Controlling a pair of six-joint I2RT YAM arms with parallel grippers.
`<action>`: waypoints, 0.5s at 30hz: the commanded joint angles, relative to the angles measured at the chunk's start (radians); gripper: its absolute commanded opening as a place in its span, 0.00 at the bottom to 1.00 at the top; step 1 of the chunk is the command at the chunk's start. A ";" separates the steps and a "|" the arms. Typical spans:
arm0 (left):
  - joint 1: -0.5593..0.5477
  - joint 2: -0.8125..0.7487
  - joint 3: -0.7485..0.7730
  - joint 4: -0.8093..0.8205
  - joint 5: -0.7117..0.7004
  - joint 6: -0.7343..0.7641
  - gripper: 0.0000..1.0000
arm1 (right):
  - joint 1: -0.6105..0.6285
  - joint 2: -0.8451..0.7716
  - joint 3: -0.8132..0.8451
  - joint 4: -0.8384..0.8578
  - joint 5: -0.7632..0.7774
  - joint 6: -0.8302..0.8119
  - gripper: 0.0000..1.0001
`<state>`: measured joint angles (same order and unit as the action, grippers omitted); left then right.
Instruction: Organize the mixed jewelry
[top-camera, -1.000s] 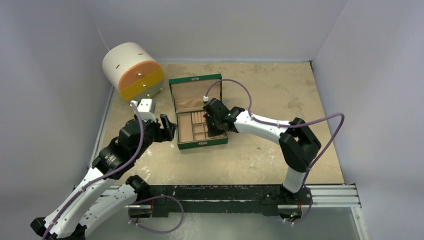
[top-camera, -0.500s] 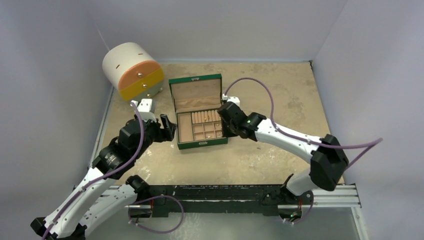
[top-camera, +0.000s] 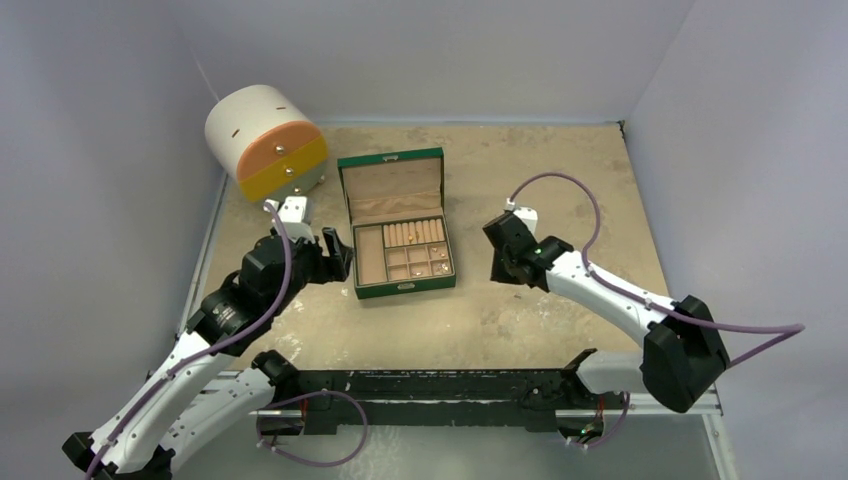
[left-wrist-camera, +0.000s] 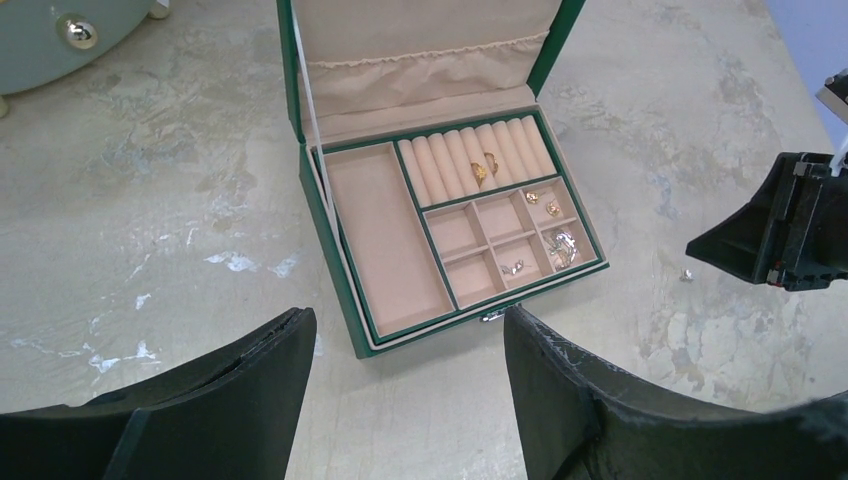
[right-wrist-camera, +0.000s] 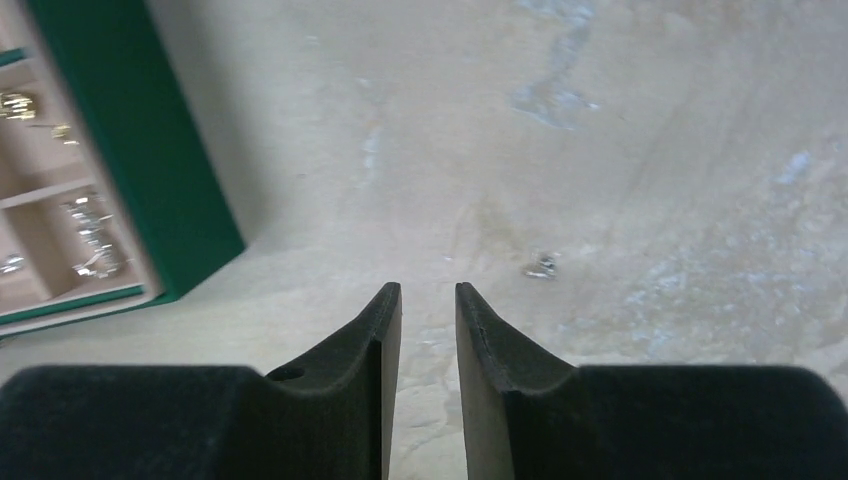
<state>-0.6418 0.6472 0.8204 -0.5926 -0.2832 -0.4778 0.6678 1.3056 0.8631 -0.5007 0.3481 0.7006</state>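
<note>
A tiny loose silvery piece (right-wrist-camera: 541, 265) of the mixed jewelry is seen lying on the bare counter (top-camera: 560, 180), outside the green jewelry box (top-camera: 405, 288) and off its right side. It rests a little ahead of the right fingers (right-wrist-camera: 380, 340) and to their right, not touched by them. These fingers are parted by only a narrow gap and nothing is gripped between them. They are held low over the counter, near the box's right wall but apart from it.

The other pieces are found inside the open box. 2 gold rings are tucked between the tan ring rolls along the back. 2 small gold pieces (left-wrist-camera: 543, 201) lie in the far right small compartment. A silvery cluster (left-wrist-camera: 562, 245) fills the near right compartment. A smaller silvery piece (left-wrist-camera: 513, 267) sits in the compartment just left of that one. What kind each piece is cannot be told at this size. The lid is stood upright behind the tray.

The left fingers (left-wrist-camera: 250, 380) are spread wide and hold nothing. In the top view they are placed just beside the box's left wall. A round white cabinet (top-camera: 265, 140) with 1 orange and 1 yellow drawer front is set at the far left corner of the counter, behind the left arm.
</note>
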 joint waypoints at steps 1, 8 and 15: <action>0.007 0.006 0.004 0.042 0.009 0.011 0.69 | -0.053 -0.047 -0.060 -0.019 0.001 0.049 0.31; 0.010 0.011 0.004 0.042 0.010 0.011 0.69 | -0.130 -0.042 -0.172 0.020 -0.038 0.122 0.33; 0.011 0.012 0.005 0.042 0.010 0.011 0.69 | -0.160 -0.026 -0.213 0.044 -0.025 0.178 0.35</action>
<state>-0.6388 0.6613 0.8204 -0.5926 -0.2802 -0.4782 0.5209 1.2743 0.6579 -0.4828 0.3145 0.8196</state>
